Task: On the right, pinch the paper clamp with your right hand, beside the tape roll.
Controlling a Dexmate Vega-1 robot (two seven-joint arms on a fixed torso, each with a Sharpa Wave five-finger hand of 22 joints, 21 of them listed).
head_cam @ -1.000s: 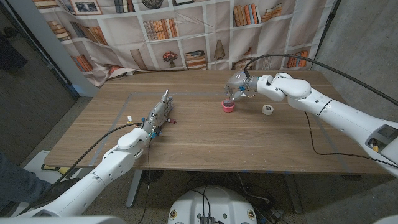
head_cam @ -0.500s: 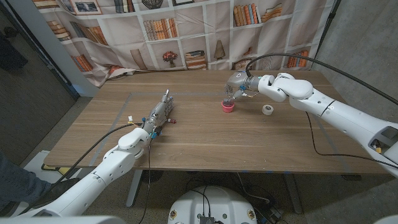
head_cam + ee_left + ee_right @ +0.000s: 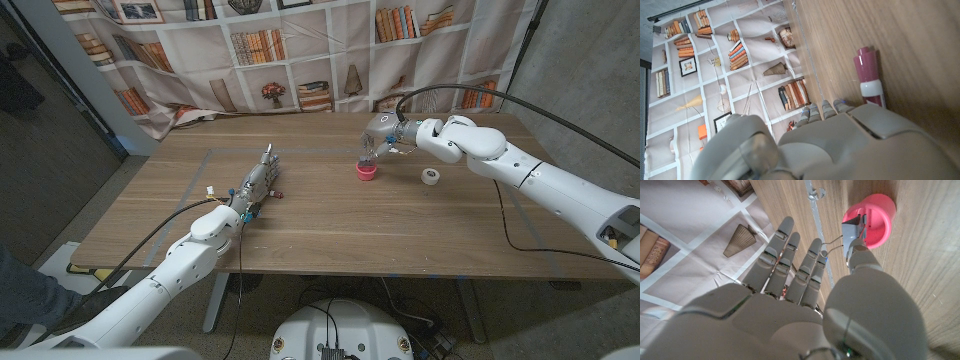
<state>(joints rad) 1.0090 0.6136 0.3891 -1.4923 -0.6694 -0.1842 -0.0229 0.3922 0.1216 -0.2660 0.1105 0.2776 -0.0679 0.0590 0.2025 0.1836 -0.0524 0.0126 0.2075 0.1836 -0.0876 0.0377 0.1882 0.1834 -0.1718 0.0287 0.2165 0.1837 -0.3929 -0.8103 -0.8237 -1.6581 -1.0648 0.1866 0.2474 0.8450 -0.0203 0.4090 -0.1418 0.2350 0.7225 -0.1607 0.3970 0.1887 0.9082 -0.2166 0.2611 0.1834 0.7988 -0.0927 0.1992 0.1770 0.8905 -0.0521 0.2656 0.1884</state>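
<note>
My right hand [image 3: 378, 140] hovers at the table's back, a little right of the middle, just above a small pink cup. In the right wrist view the thumb [image 3: 860, 255] and a fingertip pinch a small metal paper clamp [image 3: 853, 228] by its wire handles. The clamp hangs against the rim of the pink cup, and the other fingers [image 3: 790, 255] reach out straight. A white tape roll [image 3: 431, 177] lies just right of the hand. My left hand [image 3: 255, 185] waits at the left with its fingers stretched out and holds nothing.
A maroon and white marker [image 3: 275, 195] lies beside the left hand's fingertips, and the left wrist view shows the marker [image 3: 869, 80] close up. A bookshelf-print curtain [image 3: 300, 50] hangs behind the table's far edge. A black cable [image 3: 520, 240] trails over the right side.
The right hand has risen slightly above the pink cup, the clamp staying between thumb and finger. The left arm, the cup and the tape roll are where they were.
</note>
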